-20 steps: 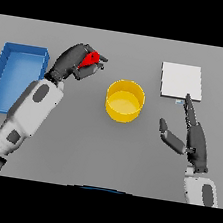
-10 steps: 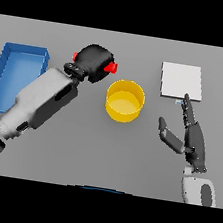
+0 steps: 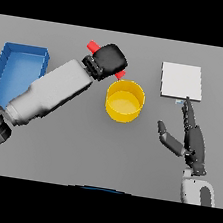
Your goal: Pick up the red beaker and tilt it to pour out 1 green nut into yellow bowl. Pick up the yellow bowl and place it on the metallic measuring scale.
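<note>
Head view: the left hand (image 3: 110, 60) is seen raised over the tabletop (image 3: 78, 144), its dark fingers curled shut round the red beaker (image 3: 94, 46). Only two red bits of the beaker are shown, one poking out at the hand's 10 o'clock, the other at its 5 o'clock, right at the rim of the yellow bowl (image 3: 125, 101). The beaker is held tilted, nearly on its side, its lower end aimed toward the bowl. No nut can be made out.

The bowl is set upright near the middle of the tabletop, at 5 o'clock from the left hand. The scale (image 3: 181, 82), a pale square plate, is found at the bowl's 2 o'clock, apart from it. A blue tray (image 3: 21, 55) is placed at the far 9 o'clock edge.

The right hand (image 3: 190, 140) is held at the bowl's 4 o'clock, fingers straight and together, pointing up toward the scale's near edge, thumb spread out to the side, nothing gripped.
</note>
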Motion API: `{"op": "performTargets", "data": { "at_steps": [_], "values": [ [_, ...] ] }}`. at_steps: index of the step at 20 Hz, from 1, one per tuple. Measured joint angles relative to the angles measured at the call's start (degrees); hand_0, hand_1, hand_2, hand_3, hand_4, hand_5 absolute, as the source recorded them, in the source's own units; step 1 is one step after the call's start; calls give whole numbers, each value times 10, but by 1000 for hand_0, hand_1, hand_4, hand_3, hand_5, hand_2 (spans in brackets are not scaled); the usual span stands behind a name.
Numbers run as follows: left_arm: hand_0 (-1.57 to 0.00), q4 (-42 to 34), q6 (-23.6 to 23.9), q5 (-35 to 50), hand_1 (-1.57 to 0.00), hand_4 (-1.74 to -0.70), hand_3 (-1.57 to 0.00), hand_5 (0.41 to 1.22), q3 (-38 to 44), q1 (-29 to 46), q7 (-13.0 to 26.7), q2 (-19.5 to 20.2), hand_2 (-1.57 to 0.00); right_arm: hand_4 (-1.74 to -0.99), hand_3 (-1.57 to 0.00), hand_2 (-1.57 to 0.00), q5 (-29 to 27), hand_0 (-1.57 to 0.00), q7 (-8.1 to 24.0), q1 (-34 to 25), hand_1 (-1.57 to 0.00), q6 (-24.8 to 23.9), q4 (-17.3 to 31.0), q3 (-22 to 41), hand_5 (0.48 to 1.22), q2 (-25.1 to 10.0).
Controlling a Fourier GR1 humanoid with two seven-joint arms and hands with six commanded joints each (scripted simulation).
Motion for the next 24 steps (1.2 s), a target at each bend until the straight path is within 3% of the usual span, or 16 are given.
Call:
{"op": "performTargets", "data": {
  "at_steps": [7,12,20,24],
  "values": [
    [-1571,33,3,-87,-1571,-1737,-1547,1221,-87,-48,-49,-6,-1571,-1160,1,1,23,1,-7,-6,1,-20,5,6,569,9],
    [-1571,43,5,-138,-1571,-1736,-1563,1221,-138,-82,-83,-4,-1571,-1130,1,1,4,1,-8,-10,1,-12,7,-4,565,4],
    [-1571,70,26,-213,-1571,-1733,-1570,1221,-206,-125,-101,-27,-1571,-1128,1,1,10,1,-15,2,1,-13,-5,1,575,5],
    [-1571,85,29,-236,-1571,-1729,-1570,1221,-215,-199,-133,-24,-1571,-1138,1,1,12,1,-3,-4,1,-18,1,1,565,11]
  ]
}}
